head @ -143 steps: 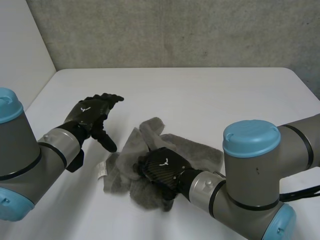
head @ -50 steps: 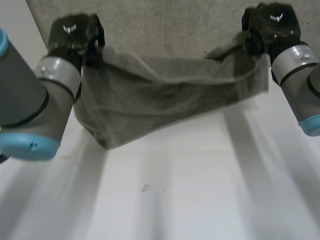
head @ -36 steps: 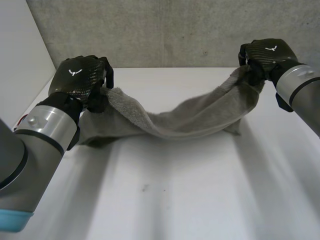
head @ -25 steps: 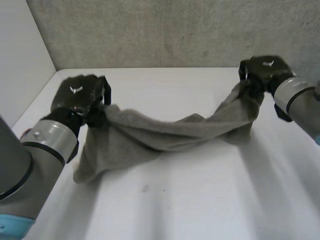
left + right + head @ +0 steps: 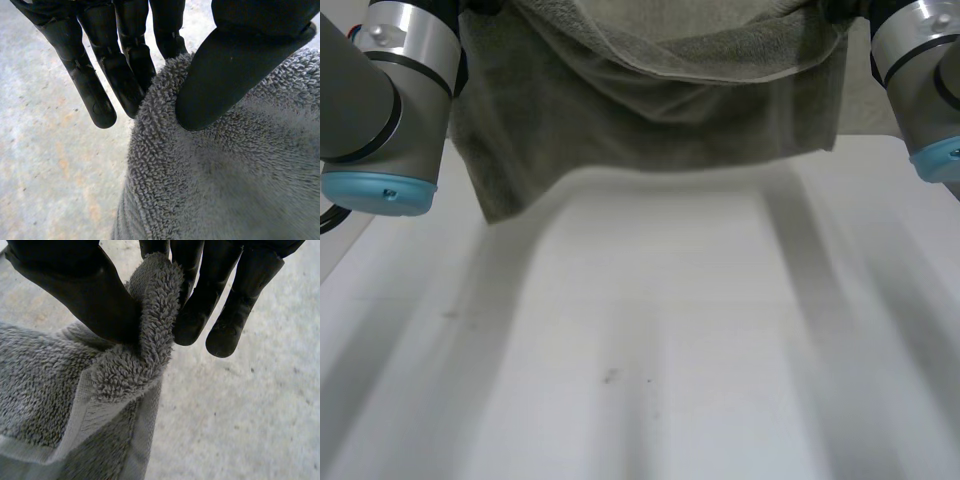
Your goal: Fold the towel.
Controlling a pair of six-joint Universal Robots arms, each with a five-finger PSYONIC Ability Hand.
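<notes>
Both arms up high and wide apart, left arm point(image 5: 365, 100) and right arm point(image 5: 920, 70), forearms angled inward. My left hand point(image 5: 230, 65) pinches the towel point(image 5: 210, 190) edge, thumb against near-straight fingers. My right hand point(image 5: 75, 290) has the same pinch on a bunched edge.

No text, label, brand, number or sign can be read on the towel point(image 5: 650, 110) or the table point(image 5: 670, 380).

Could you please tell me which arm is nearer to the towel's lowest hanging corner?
Left. The corner hangs right beside the blue cap of the left arm; the right arm is at the far end of the towel.
</notes>
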